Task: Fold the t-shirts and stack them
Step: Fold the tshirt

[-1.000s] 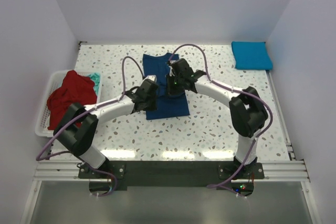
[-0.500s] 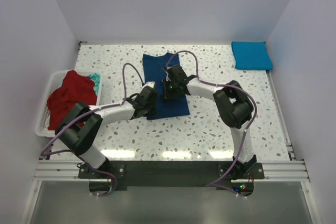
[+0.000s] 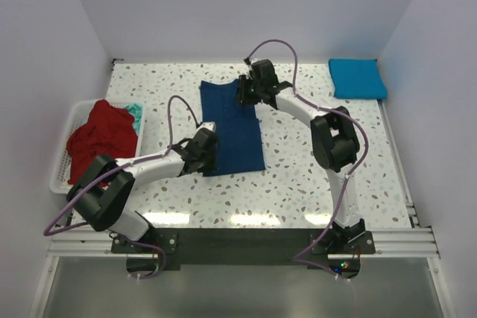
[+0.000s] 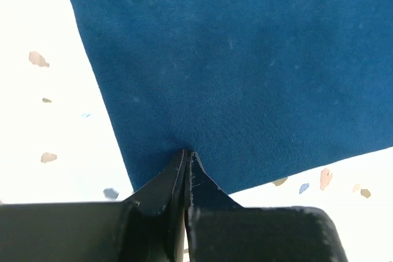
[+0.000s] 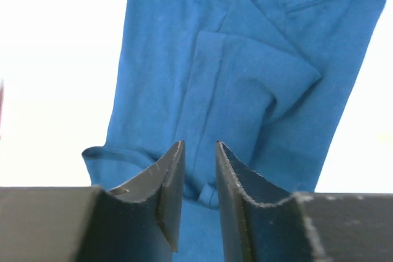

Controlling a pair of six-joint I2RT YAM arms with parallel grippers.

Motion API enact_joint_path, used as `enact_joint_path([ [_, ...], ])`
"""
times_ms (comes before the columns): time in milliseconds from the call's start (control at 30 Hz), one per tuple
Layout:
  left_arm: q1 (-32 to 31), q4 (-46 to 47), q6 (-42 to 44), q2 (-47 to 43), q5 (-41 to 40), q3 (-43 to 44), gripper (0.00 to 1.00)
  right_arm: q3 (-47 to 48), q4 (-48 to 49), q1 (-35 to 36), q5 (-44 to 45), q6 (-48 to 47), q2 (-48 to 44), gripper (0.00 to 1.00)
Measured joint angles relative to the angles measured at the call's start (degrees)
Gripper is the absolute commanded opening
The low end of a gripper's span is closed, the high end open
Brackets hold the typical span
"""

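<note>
A navy t-shirt (image 3: 237, 128) lies lengthwise in the middle of the table, its sleeves folded in. My left gripper (image 3: 204, 151) is at its near left corner, jaws shut, tips pinching the cloth (image 4: 245, 59) just inside the hem (image 4: 187, 151). My right gripper (image 3: 247, 94) hovers over the far collar end with its jaws a little apart and nothing between them (image 5: 199, 144); the folded sleeve (image 5: 245, 84) lies beneath. A folded turquoise-blue t-shirt (image 3: 358, 78) sits at the far right corner. A red t-shirt (image 3: 100, 135) and a teal one (image 3: 136, 113) are heaped in the basket.
The white slatted basket (image 3: 62, 178) stands on the table's left edge. Purple cables loop above both arms. White walls close in the table on three sides. Speckled tabletop (image 3: 320, 176) shows to the right of the navy shirt.
My right gripper let go of the navy shirt, opened, and moved back to the collar end. My left gripper drew nearer and leftward, and the shirt now lies longer and flatter.
</note>
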Motion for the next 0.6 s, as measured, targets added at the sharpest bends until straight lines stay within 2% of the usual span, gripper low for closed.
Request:
enact_joint_path([
  [200, 0.0, -5.4, -1.2, -3.9, -0.1, -0.3, 0.08, -16.0, 1.6, 0.5, -7.6, -0.4, -12.2, 0.41],
  [400, 0.0, -7.2, -3.5, -14.1, -0.1, -1.1, 0.14, -37.1, 5.4, 0.6, -18.6, 2.7, -26.8, 0.46],
  [600, 0.9, -4.0, -5.5, -18.2, 1.2, -5.0, 0.14, -51.7, 14.5, 0.3, -28.1, 7.4, -31.3, 0.48],
])
